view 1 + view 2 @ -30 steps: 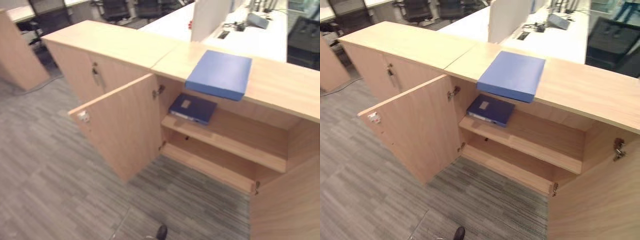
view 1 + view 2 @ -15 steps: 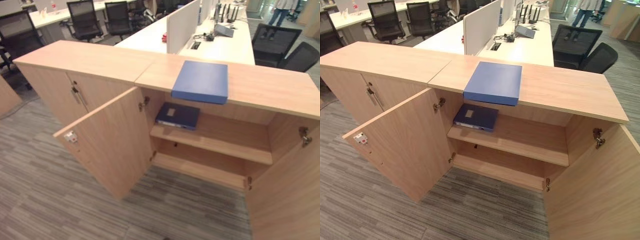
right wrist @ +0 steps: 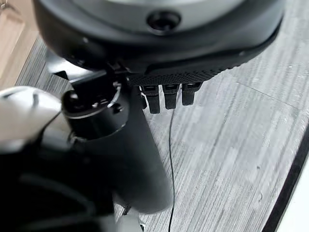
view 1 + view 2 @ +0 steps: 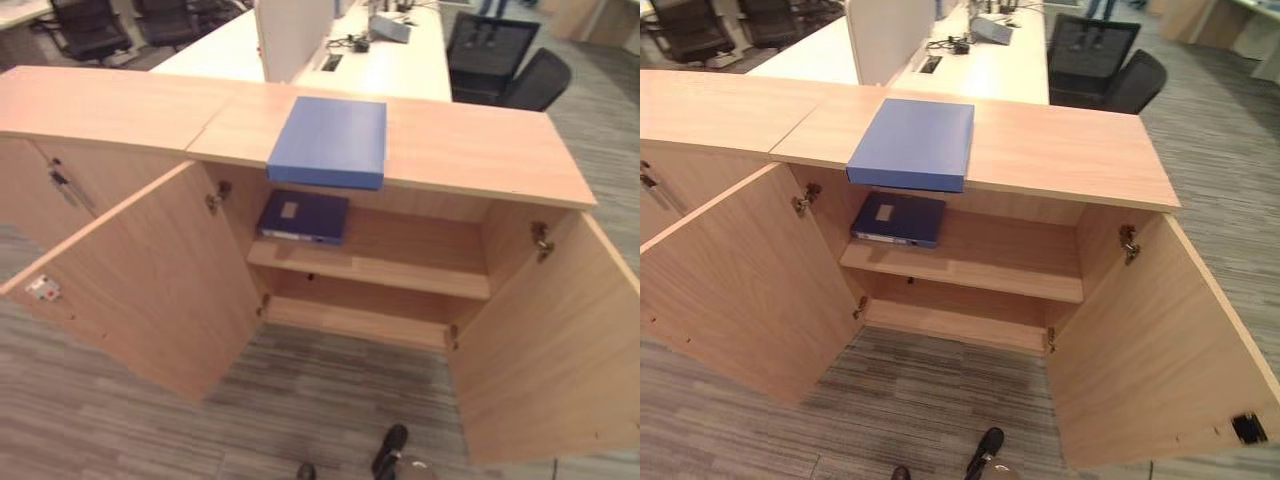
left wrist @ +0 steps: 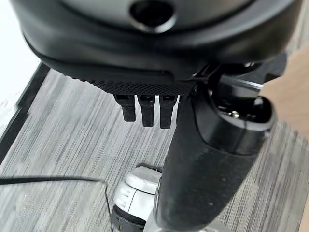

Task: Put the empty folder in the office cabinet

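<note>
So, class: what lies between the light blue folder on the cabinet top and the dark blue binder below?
The wooden cabinet top: light blue folder above, dark blue binder beneath; both eye views.

I count: folders, two, namely a light blue folder [image 4: 912, 143] and a dark blue folder [image 4: 898, 219]; open cabinet doors, two; shelves, two; office chairs behind, at least four.

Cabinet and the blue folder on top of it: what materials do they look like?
Light wooden office cabinet: probably laminated board, given the matte, even, pale grain and metal hinges. Flat blue folder: looks like card or plastic-covered board, smooth, matte and uniformly blue; which of these is unclear.
</note>
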Robot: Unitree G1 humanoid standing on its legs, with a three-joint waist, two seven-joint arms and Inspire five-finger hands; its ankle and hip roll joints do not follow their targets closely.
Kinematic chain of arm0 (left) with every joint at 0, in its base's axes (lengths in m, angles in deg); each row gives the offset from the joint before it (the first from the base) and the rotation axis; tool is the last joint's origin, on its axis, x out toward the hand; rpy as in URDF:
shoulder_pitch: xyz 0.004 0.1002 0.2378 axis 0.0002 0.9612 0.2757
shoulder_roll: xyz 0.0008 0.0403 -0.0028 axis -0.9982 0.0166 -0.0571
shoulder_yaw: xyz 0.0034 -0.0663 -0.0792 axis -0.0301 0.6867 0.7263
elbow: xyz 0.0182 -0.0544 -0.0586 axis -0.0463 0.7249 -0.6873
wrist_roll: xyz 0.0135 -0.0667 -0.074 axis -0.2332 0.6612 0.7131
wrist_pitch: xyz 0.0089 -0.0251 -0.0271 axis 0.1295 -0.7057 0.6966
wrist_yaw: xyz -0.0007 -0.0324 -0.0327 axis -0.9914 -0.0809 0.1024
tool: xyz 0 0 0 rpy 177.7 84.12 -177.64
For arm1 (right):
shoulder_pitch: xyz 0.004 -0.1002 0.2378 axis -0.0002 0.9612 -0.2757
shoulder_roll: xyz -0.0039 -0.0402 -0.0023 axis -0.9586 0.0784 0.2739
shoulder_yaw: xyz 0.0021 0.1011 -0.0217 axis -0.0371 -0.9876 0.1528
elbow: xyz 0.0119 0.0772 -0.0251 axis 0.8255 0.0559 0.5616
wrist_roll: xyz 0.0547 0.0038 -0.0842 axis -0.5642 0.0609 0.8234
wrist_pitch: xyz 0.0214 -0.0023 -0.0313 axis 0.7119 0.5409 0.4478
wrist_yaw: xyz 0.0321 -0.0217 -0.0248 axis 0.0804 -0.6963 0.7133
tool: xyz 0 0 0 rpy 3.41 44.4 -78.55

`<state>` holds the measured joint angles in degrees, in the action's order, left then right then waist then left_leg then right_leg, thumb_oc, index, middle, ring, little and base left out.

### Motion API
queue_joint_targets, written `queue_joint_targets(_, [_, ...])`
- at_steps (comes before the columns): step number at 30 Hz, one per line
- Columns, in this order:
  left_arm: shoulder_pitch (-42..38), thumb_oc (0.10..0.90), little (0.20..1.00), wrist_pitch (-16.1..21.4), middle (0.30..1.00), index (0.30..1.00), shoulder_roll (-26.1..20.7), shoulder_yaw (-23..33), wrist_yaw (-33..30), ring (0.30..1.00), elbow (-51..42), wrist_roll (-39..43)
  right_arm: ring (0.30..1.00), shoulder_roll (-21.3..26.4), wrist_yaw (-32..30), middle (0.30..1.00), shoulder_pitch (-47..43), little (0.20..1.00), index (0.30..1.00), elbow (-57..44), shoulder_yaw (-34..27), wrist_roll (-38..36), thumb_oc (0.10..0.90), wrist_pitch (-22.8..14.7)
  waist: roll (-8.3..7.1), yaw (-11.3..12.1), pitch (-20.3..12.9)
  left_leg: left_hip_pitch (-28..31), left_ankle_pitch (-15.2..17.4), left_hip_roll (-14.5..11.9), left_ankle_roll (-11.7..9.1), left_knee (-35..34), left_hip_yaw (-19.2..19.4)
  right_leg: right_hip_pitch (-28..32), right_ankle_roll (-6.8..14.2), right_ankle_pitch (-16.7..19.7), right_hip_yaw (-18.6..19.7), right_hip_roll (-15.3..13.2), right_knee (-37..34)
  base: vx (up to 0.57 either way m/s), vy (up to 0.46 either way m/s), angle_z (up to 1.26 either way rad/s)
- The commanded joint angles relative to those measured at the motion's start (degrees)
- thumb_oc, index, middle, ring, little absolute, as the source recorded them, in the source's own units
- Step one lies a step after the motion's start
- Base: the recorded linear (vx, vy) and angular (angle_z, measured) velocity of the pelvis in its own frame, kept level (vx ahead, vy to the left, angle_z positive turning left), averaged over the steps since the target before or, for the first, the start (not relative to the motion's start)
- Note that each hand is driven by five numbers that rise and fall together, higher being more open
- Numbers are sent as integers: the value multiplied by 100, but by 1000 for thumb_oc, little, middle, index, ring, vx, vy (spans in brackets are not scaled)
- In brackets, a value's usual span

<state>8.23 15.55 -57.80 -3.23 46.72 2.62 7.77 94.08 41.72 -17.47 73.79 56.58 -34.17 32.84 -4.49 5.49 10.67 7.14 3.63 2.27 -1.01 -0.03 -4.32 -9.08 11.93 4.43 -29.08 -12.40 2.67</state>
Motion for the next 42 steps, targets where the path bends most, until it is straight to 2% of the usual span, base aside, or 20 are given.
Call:
queue_joint_targets(1, [50,800,900,7,900,900,-119,124,-76,900,246,-4,900,257,-47,900,-127,900,900,-15,-6,-231,800,-155,32,120,-247,611,652,161,237,-497,-266,-18,-198,828,-98,165,-560,384,-193,-5])
queue_joint_targets(2, [33,800,900,2,900,900,-38,98,-75,900,277,9,900,324,-34,900,-61,900,900,16,-98,-321,800,-155,151,63,-355,673,739,-90,207,-497,-323,-23,-321,557,-156,233,-344,269,-137,5])
queue_joint_targets(4, [-8,800,900,12,900,900,-11,-30,-100,900,236,-79,900,332,-49,900,-24,900,900,17,-72,-275,800,-133,204,11,-359,678,804,-218,159,-416,-316,-40,-412,370,-151,247,-157,299,-168,20])
queue_joint_targets(13, [-413,800,900,137,900,900,5,-572,-195,900,-232,-144,900,423,-165,900,-80,900,900,-53,-144,-416,800,-184,276,-97,-330,599,730,-564,-195,-227,-117,242,-650,-175,-419,353,31,133,-125,28])
queue_joint_targets(15, [-477,800,900,156,900,900,31,-662,-221,900,-280,-121,900,437,-194,900,-123,900,900,-80,-191,-483,800,-204,283,-153,-342,515,592,-679,-311,-47,161,369,-709,-278,-564,346,0,80,-109,20])
queue_joint_targets(16, [-535,800,900,160,900,900,62,-673,-210,900,-311,-27,900,441,-213,900,-162,900,900,-94,-243,-589,800,-232,231,-193,-296,282,494,-705,-360,380,630,524,-730,-312,-688,282,-46,81,-140,59])
queue_joint_targets(19, [-509,800,900,167,900,900,96,-615,-163,900,-343,104,900,441,-187,900,-179,900,900,-112,-257,-685,800,-243,191,-235,-309,208,559,-675,-360,716,1064,710,-803,-343,-703,371,-148,75,-117,75])
queue_joint_targets(20, [-506,800,900,167,900,900,96,-614,-162,900,-345,104,900,441,-187,900,-178,900,900,-112,-255,-685,800,-243,193,-231,-309,209,566,-680,-362,725,1070,714,-806,-342,-698,378,-153,116,-126,30])
queue_joint_targets(21, [-490,800,900,174,900,900,108,-545,-123,900,-366,203,900,420,-169,900,-169,900,900,-90,-195,-657,800,-246,212,-219,-361,201,516,-628,-371,1051,1046,791,-901,-436,-536,556,-221,104,-136,4])
queue_joint_targets(25, [-486,800,900,189,900,900,130,-473,-122,900,-449,377,900,408,-165,900,-161,900,900,-67,-100,-564,800,-240,174,-124,-314,-163,380,-565,-368,1821,975,914,-1018,-587,-378,687,-312,54,-108,-16])
queue_joint_targets(26, [-492,800,900,195,900,900,133,-475,-116,900,-484,424,900,408,-171,900,-173,900,900,-60,-82,-531,800,-235,150,-74,-275,-375,410,-482,-326,1981,889,941,-1025,-601,-354,689,-342,67,-87,-12])
queue_joint_targets(28, [-477,800,900,177,900,900,142,-496,-80,900,-497,406,900,429,-186,900,-197,900,900,-50,-28,-484,800,-248,-3,26,-223,-836,865,-339,-143,1912,839,1075,-933,-530,-269,595,-460,88,-30,-27])
queue_joint_targets(30, [-476,800,900,177,900,900,127,-491,-77,900,-481,421,900,426,-196,900,-221,900,900,-52,-16,-490,800,-255,-61,62,-191,-1007,899,-356,-128,1929,840,1104,-906,-503,-205,569,-478,65,10,-54])
queue_joint_targets(31, [-446,800,900,201,900,900,84,-451,-104,900,-473,512,900,403,-226,900,-257,900,900,-61,31,-489,800,-280,-191,167,-79,-1400,668,-501,-195,1897,714,1181,-868,-448,-38,554,-513,97,-6,-37])
queue_joint_targets(34, [-445,800,900,226,900,900,29,-407,-144,900,-485,560,900,354,-249,900,-297,900,900,-62,106,-469,800,-311,-246,287,-9,-1475,340,-620,-279,1659,503,1255,-866,-430,150,635,-563,41,4,-35])
queue_joint_targets(35, [-436,800,900,256,900,900,-3,-358,-181,900,-497,654,900,313,-270,900,-327,900,900,-70,173,-446,800,-340,-300,411,42,-1603,-147,-718,-294,1208,127,1273,-874,-355,282,668,-611,30,48,-57])
queue_joint_targets(39, [-419,800,900,270,900,900,-30,-288,-227,900,-461,754,900,278,-281,900,-357,900,900,-63,240,-418,800,-365,-289,538,55,-1539,-449,-979,-356,633,-432,1334,-838,-371,545,814,-669,40,40,-27])
queue_joint_targets(40, [-419,800,900,271,900,900,-30,-288,-227,900,-461,754,900,279,-281,900,-357,900,900,-63,240,-418,800,-365,-289,539,56,-1528,-458,-981,-358,615,-430,1337,-839,-371,546,815,-669,102,198,-64])
queue_joint_targets(41, [-461,800,900,281,900,900,-40,-305,-241,900,-429,846,900,298,-298,900,-365,900,900,-20,211,-384,800,-356,-245,502,19,-1589,-803,-1279,-439,126,-550,1318,-759,-401,637,833,-692,75,166,-58])
queue_joint_targets(42, [-461,800,900,281,900,900,-38,-306,-241,900,-429,846,900,300,-298,900,-364,900,900,-20,211,-383,800,-356,-242,511,20,-1570,-816,-1288,-442,97,-540,1318,-761,-400,645,838,-691,109,248,-50])
